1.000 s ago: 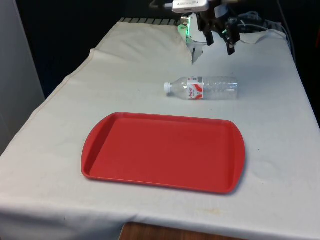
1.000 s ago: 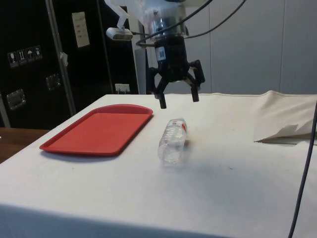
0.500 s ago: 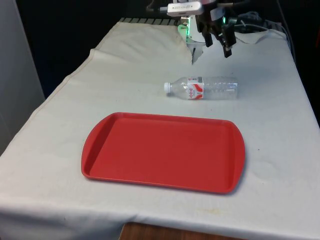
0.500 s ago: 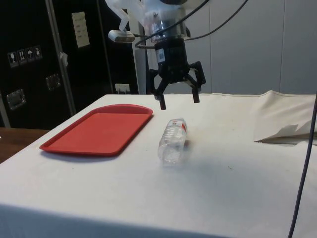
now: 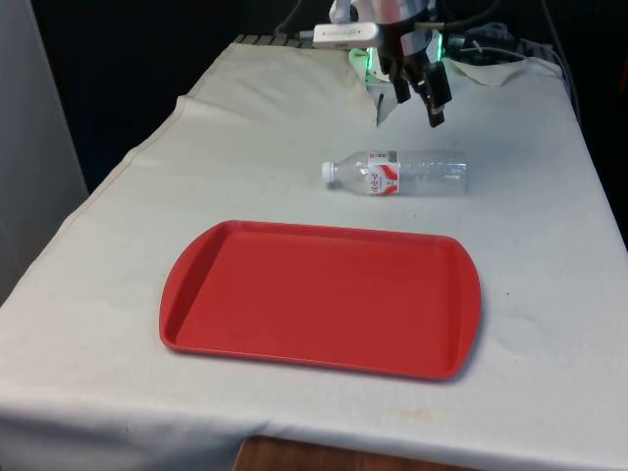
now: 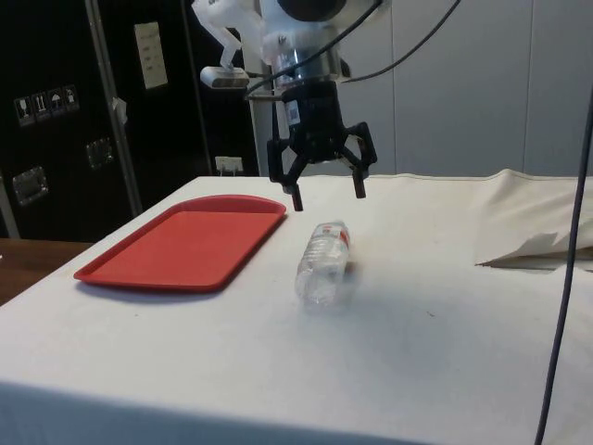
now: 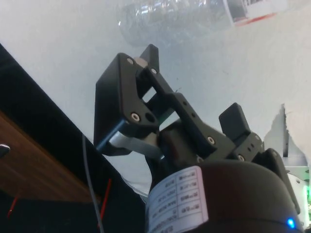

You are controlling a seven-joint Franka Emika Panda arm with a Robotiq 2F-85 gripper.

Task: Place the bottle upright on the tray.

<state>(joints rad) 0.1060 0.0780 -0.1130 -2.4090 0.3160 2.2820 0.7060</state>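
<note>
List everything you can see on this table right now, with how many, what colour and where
bottle: one, clear plastic with white cap and red-and-white label, lying on its side on the cloth, beyond the tray's far edge, cap toward the front view's left.
tray: one, red, flat on the cloth at the table's near end, nothing on it.
cloth: one, white, covering the table, folded up near the far end.
gripper: one, black, fingers spread, above the bottle, not touching it.

The bottle (image 5: 397,173) is clear, shiny plastic with a white cap and a paper-like red and white label. The tray (image 5: 319,297) is smooth red plastic. A soft, matt white cloth (image 5: 147,196) with wrinkles covers the desk. The end effector (image 6: 325,190) is matt black.
</note>
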